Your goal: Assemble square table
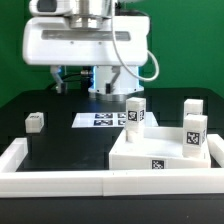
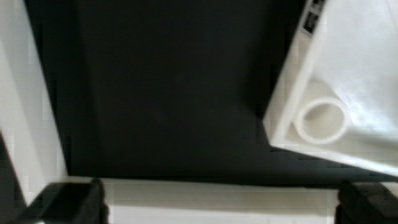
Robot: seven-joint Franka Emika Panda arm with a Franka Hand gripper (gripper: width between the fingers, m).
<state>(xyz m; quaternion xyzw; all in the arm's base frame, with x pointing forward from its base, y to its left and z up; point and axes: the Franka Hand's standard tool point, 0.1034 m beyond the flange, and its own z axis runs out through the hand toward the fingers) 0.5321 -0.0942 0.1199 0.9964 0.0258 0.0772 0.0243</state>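
The square table's white slab (image 1: pixel 160 152) lies at the front of the exterior view's right, with a black-white tag on its front edge. Three tagged white leg blocks stand at it: one at its back left (image 1: pixel 135 112), one at the back right (image 1: pixel 191 110), one at the right (image 1: pixel 193 135). Another leg block (image 1: pixel 36 122) lies alone on the left. In the wrist view one slab corner with a round hole (image 2: pixel 324 122) shows. My gripper (image 2: pixel 217 205) is open and empty, its black fingers (image 2: pixel 64 205) wide apart, well off that corner. In the exterior view the fingers are visible below the arm (image 1: pixel 88 40).
The marker board (image 1: pixel 104 119) lies on the black surface behind the slab. A long white rim (image 1: pixel 60 181) borders the front and sides of the work surface. It also shows in the wrist view (image 2: pixel 15 100). A white band (image 2: pixel 228 190) lies between my fingers.
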